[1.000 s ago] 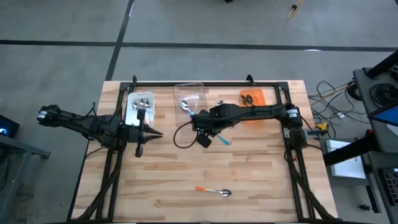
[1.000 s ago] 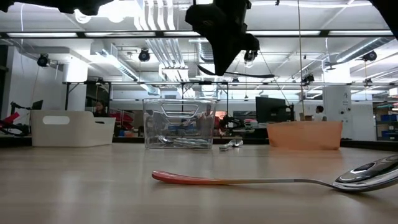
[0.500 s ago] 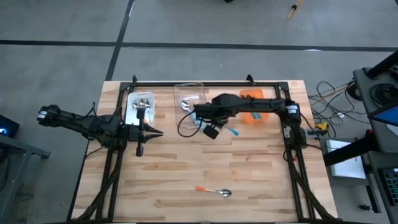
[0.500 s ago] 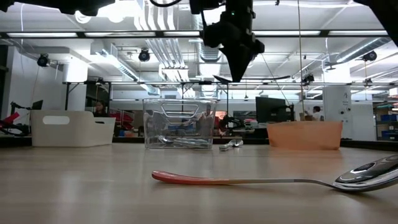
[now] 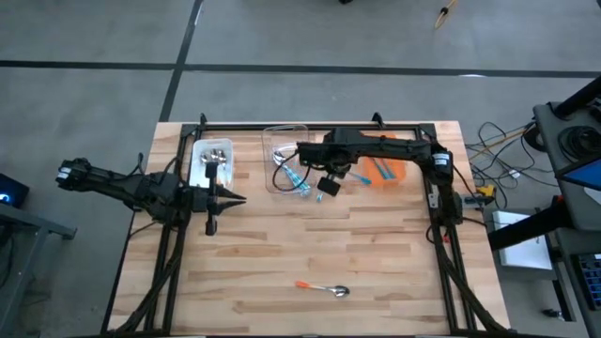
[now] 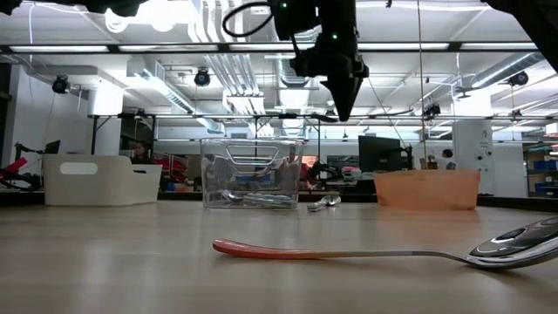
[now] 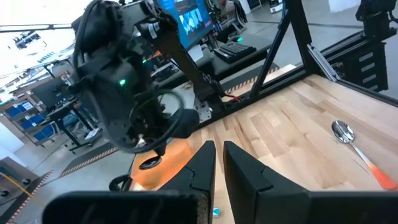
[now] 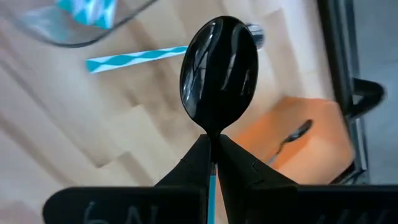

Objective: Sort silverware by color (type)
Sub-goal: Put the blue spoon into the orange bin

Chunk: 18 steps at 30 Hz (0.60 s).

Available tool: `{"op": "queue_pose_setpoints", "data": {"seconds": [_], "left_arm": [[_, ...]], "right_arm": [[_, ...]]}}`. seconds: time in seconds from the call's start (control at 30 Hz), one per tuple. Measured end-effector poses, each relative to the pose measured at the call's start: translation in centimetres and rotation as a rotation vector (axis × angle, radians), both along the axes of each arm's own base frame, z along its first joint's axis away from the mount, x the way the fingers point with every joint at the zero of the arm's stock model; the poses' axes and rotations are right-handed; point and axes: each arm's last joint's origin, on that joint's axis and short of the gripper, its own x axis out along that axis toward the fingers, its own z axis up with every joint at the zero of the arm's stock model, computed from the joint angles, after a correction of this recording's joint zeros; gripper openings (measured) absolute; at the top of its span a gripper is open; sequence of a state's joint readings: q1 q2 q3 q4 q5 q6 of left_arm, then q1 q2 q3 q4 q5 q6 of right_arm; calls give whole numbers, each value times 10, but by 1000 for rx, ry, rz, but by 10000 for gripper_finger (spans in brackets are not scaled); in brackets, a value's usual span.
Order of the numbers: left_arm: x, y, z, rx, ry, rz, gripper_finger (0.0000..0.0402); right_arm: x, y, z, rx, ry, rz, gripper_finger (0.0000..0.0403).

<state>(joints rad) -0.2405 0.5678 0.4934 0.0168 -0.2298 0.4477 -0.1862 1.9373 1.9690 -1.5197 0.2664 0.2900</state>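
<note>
Presently the right gripper [image 8: 210, 163], fingers clamped on a dark spoon [image 8: 219, 68], carries it mid-sort; next comes release over the matching bin, while the left gripper [image 7: 216, 163] waits, fingers together.

Overhead view straight down, low view level across the table [image 5: 376, 272], both sharing the orange-handled spoon [image 6: 349, 254].
</note>
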Motion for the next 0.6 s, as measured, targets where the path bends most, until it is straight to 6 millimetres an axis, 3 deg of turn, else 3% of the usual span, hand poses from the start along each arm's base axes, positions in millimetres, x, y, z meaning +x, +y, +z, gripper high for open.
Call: {"op": "queue_pose_setpoints", "data": {"seconds": [0.6], "left_arm": [[0, 0, 0, 12, 2, -1, 15]], "right_arm": [[-29, -73, -9, -31, 94, -61, 9]]}}
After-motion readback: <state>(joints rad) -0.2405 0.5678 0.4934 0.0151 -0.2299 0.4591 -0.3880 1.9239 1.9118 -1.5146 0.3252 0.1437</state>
